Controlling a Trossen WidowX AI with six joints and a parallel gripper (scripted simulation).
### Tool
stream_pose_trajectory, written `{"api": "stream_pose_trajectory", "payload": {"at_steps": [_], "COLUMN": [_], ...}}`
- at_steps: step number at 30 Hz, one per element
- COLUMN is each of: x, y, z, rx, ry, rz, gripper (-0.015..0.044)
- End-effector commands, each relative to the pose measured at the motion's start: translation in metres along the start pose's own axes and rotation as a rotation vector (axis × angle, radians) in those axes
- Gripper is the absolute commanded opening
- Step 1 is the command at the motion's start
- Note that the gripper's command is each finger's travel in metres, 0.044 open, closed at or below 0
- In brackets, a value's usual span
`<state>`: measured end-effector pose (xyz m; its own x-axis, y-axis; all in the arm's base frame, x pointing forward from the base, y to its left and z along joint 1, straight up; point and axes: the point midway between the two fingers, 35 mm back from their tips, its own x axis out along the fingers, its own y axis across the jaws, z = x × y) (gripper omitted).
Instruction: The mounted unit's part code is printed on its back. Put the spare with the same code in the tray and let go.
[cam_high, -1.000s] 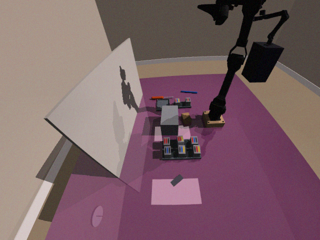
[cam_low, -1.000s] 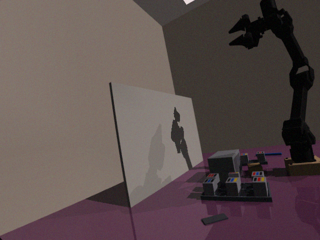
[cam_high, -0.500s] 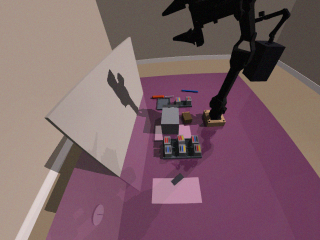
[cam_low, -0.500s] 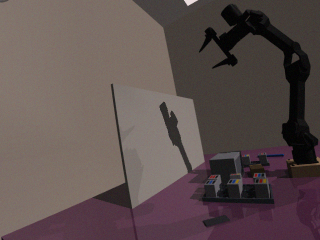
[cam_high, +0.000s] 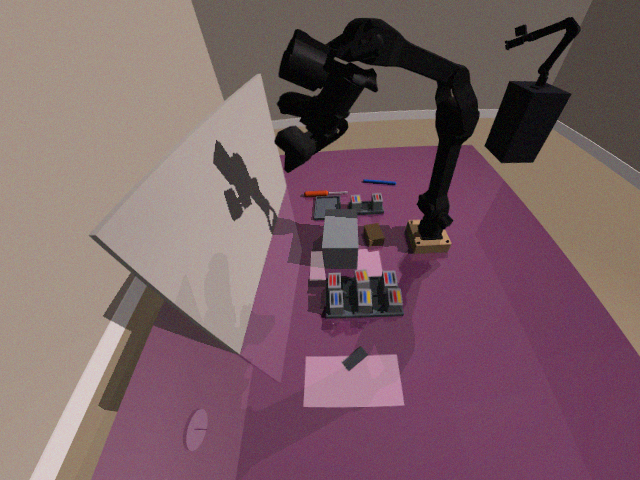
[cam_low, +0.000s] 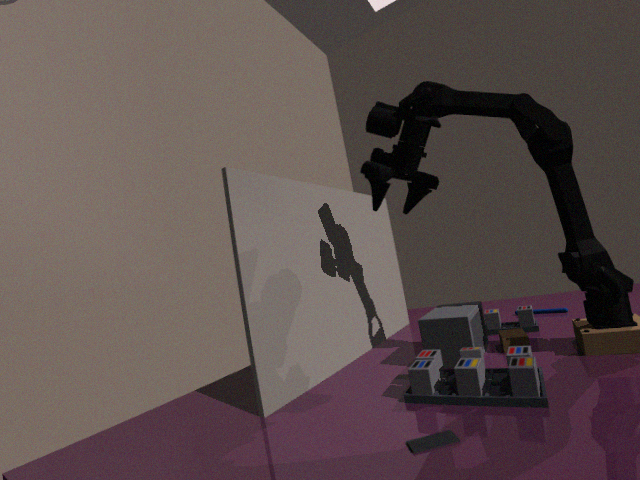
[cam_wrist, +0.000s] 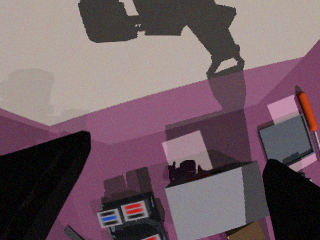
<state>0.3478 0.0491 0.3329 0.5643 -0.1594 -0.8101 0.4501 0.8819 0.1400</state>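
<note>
My gripper (cam_high: 283, 139) (cam_low: 392, 205) (cam_wrist: 181, 156) is open and empty. It hangs high above the table, next to the leaning grey panel (cam_high: 196, 217) (cam_low: 310, 279) (cam_wrist: 134, 27). The mounted unit, a plain grey box (cam_high: 340, 240) (cam_low: 448, 325) (cam_wrist: 214, 200), stands below it; no code shows on the faces in view. The empty dark tray (cam_high: 325, 207) (cam_wrist: 287, 140) lies behind the unit. Two more spares (cam_high: 367, 200) (cam_low: 509, 315) stand beside the tray.
An orange screwdriver (cam_high: 323, 193) (cam_wrist: 307, 114) and a blue pen (cam_high: 378, 181) (cam_low: 547, 310) lie at the back. A small brown box (cam_high: 373, 234) (cam_low: 513, 338) sits by the unit. A dark slab (cam_high: 354, 358) (cam_low: 432, 442) lies on a pink sheet (cam_high: 330, 387). The arm's base (cam_high: 427, 242) is to the right.
</note>
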Motion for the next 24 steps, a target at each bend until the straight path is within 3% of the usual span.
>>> {"api": "stream_pose_trajectory", "payload": {"at_steps": [1, 8, 24], "x": [0.062, 0.122, 0.123], "y": [-0.016, -0.046, -0.046], "z": [-0.015, -0.041, -0.042], "rx": [-0.196, -0.422, -0.427], "ry": [0.239, 0.579, 0.587], "rz": [-0.057, 0.001, 0.005], "gripper": [0.044, 0.044, 0.044]}}
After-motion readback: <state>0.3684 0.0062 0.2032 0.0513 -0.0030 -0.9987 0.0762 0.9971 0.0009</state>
